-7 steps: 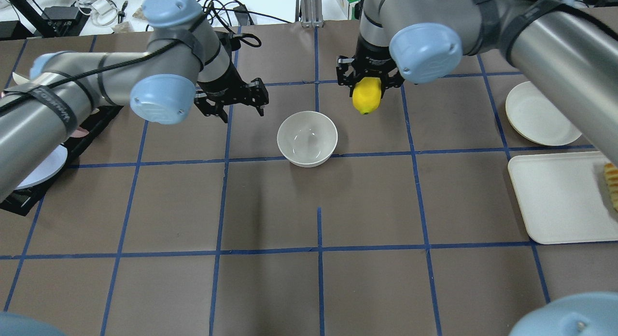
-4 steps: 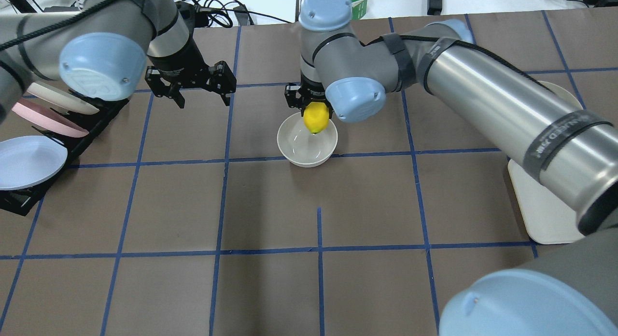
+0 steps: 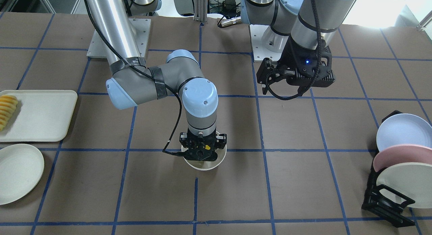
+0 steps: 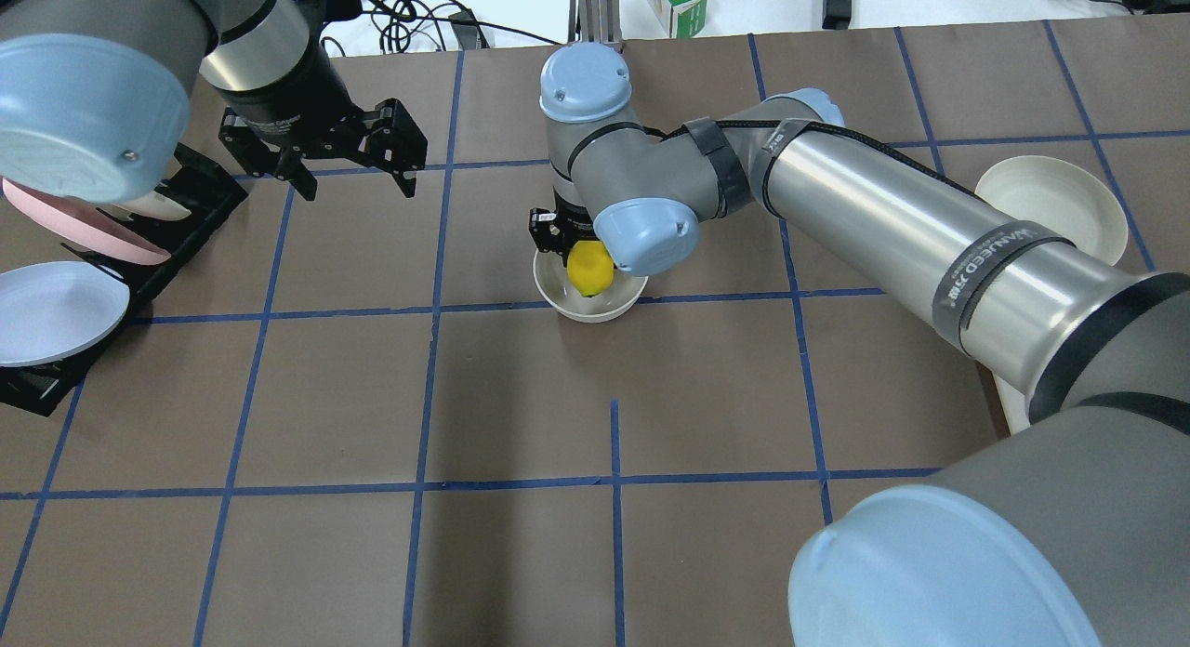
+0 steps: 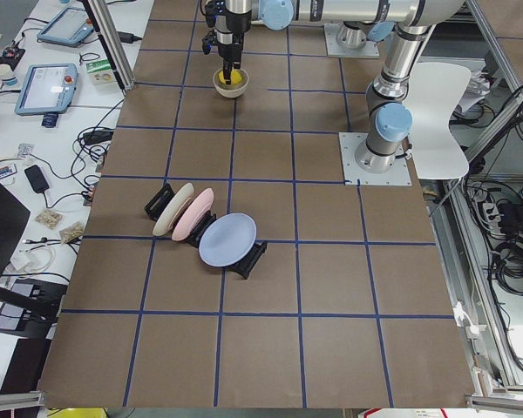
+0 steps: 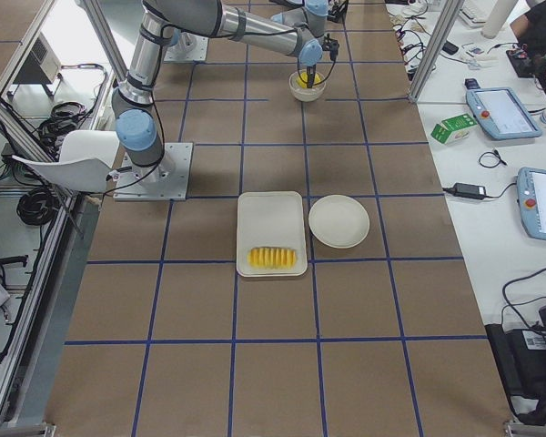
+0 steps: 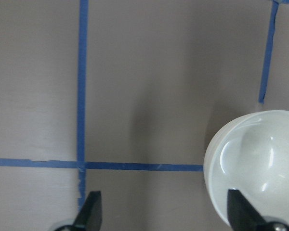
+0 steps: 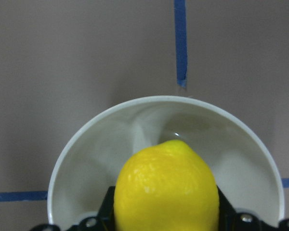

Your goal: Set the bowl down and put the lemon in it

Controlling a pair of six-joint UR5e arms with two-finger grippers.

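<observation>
The fingers of our right gripper (image 4: pixel 588 264) are clamped on the lemon (image 8: pixel 166 192), one on each side, its pointed end aimed down into the bowl (image 4: pixel 575 305). Whether the fruit touches the bowl's floor we cannot tell. The fingers of our left gripper (image 7: pixel 164 211) are spread wide with nothing between them. It hangs at the upper left of the overhead view, well apart from the bowl.

The table (image 4: pixel 521 554), brown with a grid of blue tape, shows in every view. In the front-facing view a pale tray (image 3: pixel 44 113) lies at the left edge. A black rack (image 3: pixel 384 201) at the lower right holds three tilted plates: blue (image 3: pixel 401 130), pink (image 3: pixel 395 157) and off-white (image 3: pixel 405 181). A shallow plate (image 3: pixel 18 171) lies just below the tray, not touching it. The bowl sits a little above the middle of the overhead view, its lower rim on a tape line. The lemon is inside the rim. A row of yellow-orange slices (image 3: pixel 6 110) lies at the tray's left end.
</observation>
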